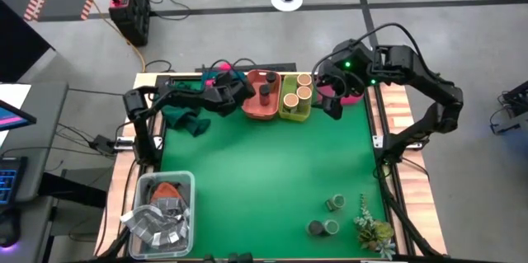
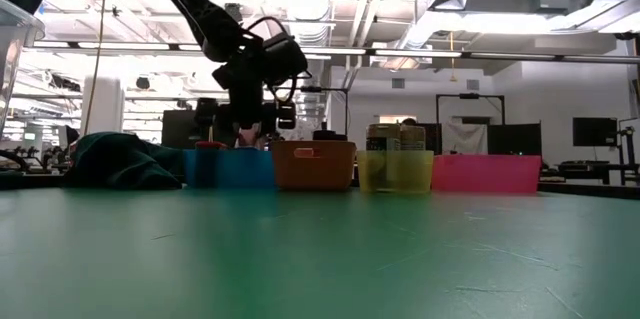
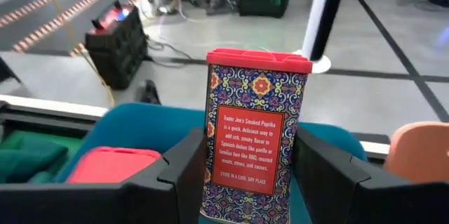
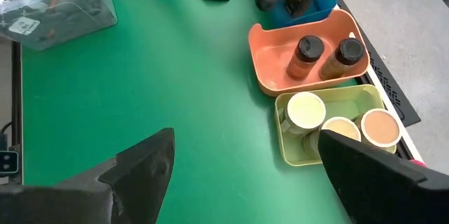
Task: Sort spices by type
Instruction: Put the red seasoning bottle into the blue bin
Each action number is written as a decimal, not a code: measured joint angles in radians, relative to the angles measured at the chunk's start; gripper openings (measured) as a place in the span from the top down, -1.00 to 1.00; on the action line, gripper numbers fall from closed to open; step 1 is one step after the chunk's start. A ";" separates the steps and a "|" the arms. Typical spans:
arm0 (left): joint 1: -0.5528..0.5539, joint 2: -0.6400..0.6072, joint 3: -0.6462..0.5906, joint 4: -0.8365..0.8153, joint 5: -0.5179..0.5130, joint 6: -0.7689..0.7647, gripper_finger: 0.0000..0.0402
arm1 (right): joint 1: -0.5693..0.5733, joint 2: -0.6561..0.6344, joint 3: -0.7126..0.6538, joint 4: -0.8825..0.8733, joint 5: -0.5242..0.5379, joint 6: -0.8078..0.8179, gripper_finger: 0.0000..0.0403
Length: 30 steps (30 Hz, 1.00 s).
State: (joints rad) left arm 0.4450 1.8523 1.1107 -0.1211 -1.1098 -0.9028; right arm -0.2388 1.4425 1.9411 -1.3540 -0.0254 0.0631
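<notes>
The red-lidded paprika tin with a patterned label [image 3: 256, 133] stands upright, clamped between the left gripper's [image 3: 247, 171] dark fingers [image 3: 186, 164] over the blue plastic tray [image 3: 140, 122], probably to join the red-topped box [image 3: 116, 164] already inside. The wide green table mat [image 1: 264, 172] offers plenty of free room. At its far edge sit the orange tray [image 4: 270, 62] with two dark-lidded jars [image 4: 306, 55] and the yellow-green tray [image 4: 298, 150] of tan-topped cylinders [image 4: 306, 110]. The right gripper [image 4: 242, 178] hovers nearby, fingers spread wide, empty. Green and dark jars [image 1: 332, 218] wait near the front edge.
</notes>
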 joint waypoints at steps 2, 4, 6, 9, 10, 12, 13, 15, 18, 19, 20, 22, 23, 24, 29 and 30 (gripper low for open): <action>0.010 0.000 0.000 0.006 0.037 0.001 0.09 | 0.004 0.000 0.000 0.000 0.000 0.000 -0.88; 0.022 0.000 0.000 0.005 0.070 0.001 0.09 | 0.004 0.000 0.000 0.000 0.000 0.000 -0.88; 0.030 0.011 0.000 0.015 0.097 0.001 0.09 | 0.004 0.000 0.000 -0.001 0.000 0.000 -0.88; 0.035 0.033 0.000 0.013 0.152 0.003 0.09 | 0.004 0.000 0.000 -0.001 0.000 -0.004 -0.88; 0.034 0.040 0.000 0.021 0.169 0.003 0.08 | 0.004 0.000 0.000 -0.002 0.001 -0.004 -0.88; 0.030 0.047 0.000 0.024 0.194 0.002 0.09 | 0.004 0.000 0.000 -0.004 0.001 -0.001 -0.88; 0.025 0.048 0.000 0.022 0.198 0.001 0.09 | 0.004 0.000 0.000 -0.004 0.001 0.003 -0.88; 0.015 0.048 0.000 0.023 0.195 0.002 0.09 | 0.004 0.000 0.000 -0.004 0.001 0.008 -0.88; 0.004 0.048 0.000 0.024 0.188 0.013 0.09 | 0.004 0.000 0.000 -0.004 0.001 0.007 -0.88; 0.002 0.048 0.000 0.024 0.187 0.016 0.09 | 0.004 0.000 0.000 -0.004 0.001 0.003 -0.88; 0.001 0.048 0.000 0.024 0.183 0.016 0.09 | 0.004 0.000 0.000 -0.004 0.001 0.000 -0.88; -0.001 0.048 0.000 0.023 0.169 0.009 0.09 | 0.004 0.000 0.000 -0.004 0.001 -0.004 -0.88; -0.001 0.048 0.000 0.023 0.163 0.004 0.09 | 0.004 0.000 0.000 -0.004 0.001 -0.003 -0.88; -0.001 0.048 0.000 0.023 0.161 0.000 0.09 | 0.004 0.000 0.000 -0.004 0.001 -0.003 -0.88; -0.001 0.048 0.000 0.023 0.159 0.000 0.09 | 0.004 0.000 0.000 -0.004 0.001 -0.003 -0.88; 0.000 0.048 0.000 0.023 0.159 0.000 0.09 | 0.004 0.000 0.000 -0.004 0.001 -0.003 -0.88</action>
State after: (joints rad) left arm 0.4445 1.9003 1.1103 -0.0982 -0.9508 -0.9024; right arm -0.2352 1.4425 1.9408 -1.3582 -0.0246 0.0604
